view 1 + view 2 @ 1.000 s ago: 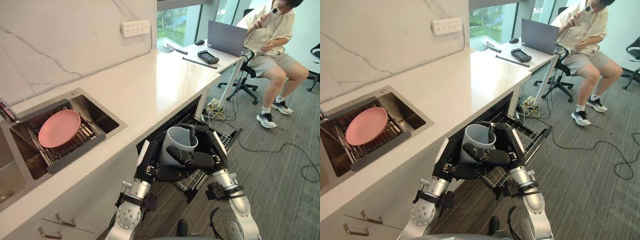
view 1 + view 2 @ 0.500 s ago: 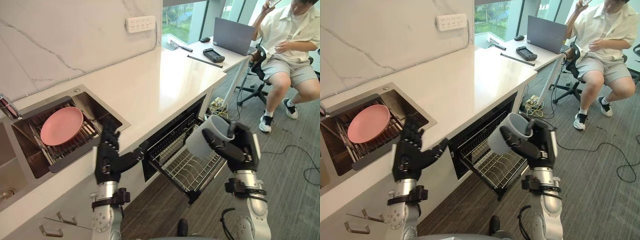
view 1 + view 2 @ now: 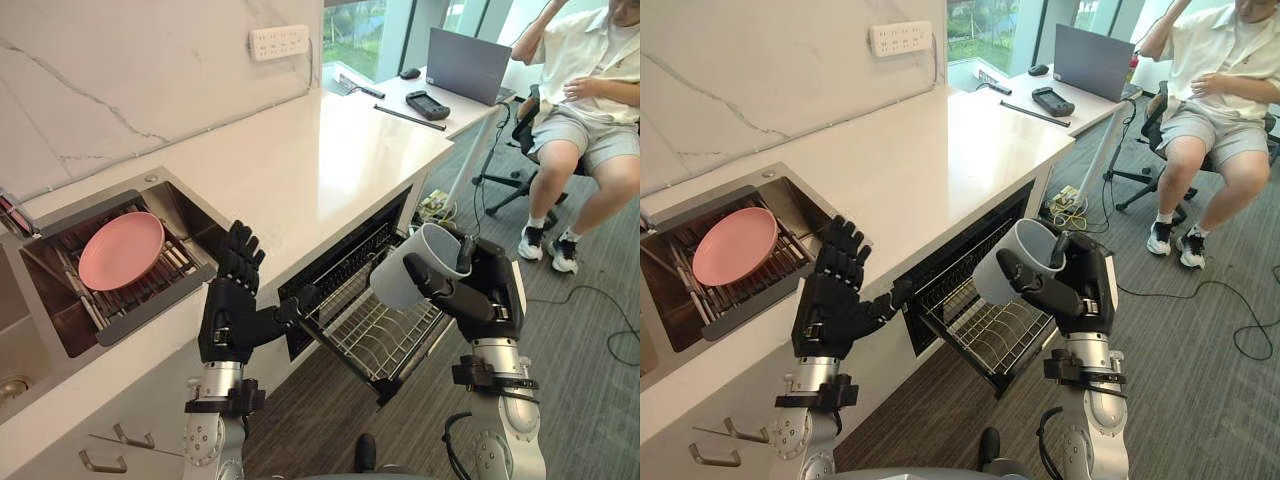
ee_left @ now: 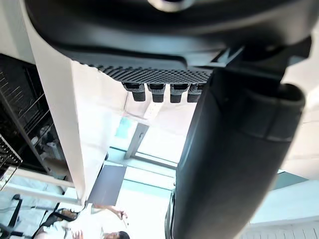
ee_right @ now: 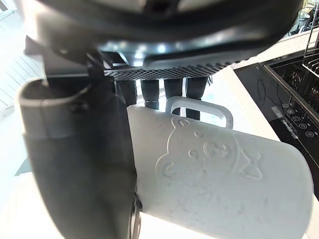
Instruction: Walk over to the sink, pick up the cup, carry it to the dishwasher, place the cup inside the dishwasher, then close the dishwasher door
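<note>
We are carrying grey cup (image 3: pixel 410 275), right hand (image 3: pixel 490 295) curling round it, above dishwasher rack (image 3: pixel 375 338). Left hand (image 3: pixel 228 320) hovering spread by bench (image 3: pixel 330 160). Next we are needing slow descent, seating cup between wires before releasing.

The right hand (image 3: pixel 487 300) covers the cup (image 3: pixel 410 280) on its handle side in the eye views. The dishwasher (image 3: pixel 348 258) interior lies dark beneath the tabletop (image 3: pixel 330 150). The sink (image 3: pixel 190 215) is cut off at the left edge.
</note>
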